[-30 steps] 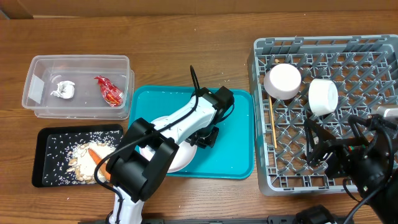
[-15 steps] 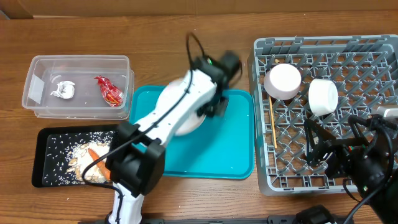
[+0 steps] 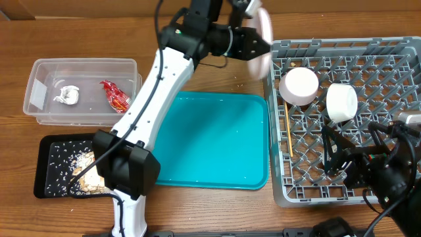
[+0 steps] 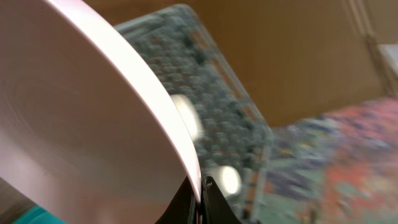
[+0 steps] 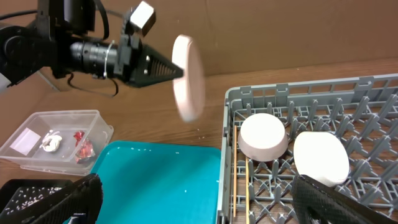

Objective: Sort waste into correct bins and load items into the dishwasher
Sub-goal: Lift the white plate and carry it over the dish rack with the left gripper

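Smooth round white plate (image 5: 188,84) edge-on in left claw (image 5: 178,71).

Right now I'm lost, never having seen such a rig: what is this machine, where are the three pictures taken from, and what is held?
Two robot arms work at a table. One picture looks down from above; the other two come from cameras on the wrists. The left claw holds a white plate upright, beside the grey dish rack, which holds two bowls and chopsticks. The right claw is open. A teal tray, clear tub and black tray lie left.
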You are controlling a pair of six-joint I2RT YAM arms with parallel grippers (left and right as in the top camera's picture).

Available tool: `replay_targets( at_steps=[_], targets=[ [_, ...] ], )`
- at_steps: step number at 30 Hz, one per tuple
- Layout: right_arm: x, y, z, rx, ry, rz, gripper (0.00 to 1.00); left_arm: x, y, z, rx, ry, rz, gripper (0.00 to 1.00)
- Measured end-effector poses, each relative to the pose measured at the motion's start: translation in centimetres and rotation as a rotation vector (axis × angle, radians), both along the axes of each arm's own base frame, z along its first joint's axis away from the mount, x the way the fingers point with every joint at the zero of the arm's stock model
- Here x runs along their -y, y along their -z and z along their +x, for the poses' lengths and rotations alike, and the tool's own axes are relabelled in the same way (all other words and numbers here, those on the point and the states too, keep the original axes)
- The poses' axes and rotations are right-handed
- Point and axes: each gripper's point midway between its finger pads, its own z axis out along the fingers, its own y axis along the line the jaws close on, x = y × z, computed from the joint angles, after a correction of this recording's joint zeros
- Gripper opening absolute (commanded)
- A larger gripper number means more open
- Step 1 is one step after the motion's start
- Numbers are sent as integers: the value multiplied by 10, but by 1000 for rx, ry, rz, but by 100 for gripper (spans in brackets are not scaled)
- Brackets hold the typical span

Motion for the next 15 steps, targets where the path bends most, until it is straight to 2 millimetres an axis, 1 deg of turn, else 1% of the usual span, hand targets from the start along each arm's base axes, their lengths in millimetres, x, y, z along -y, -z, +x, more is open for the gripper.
replay_targets(
  at_steps=[3, 9, 12, 15],
  targets=[
    [0, 0, 0, 0, 0, 0, 100, 27, -16, -26, -6, 108, -77, 4],
    [0, 0, 0, 0, 0, 1, 100, 77, -39, -78, 6, 268, -163, 5],
    [0, 0, 0, 0, -1, 1, 100, 94, -41, -101, -27, 314, -171, 4],
    [0, 0, 0, -1, -1, 0, 100, 102, -38, -116, -67, 341, -158, 4]
  ],
)
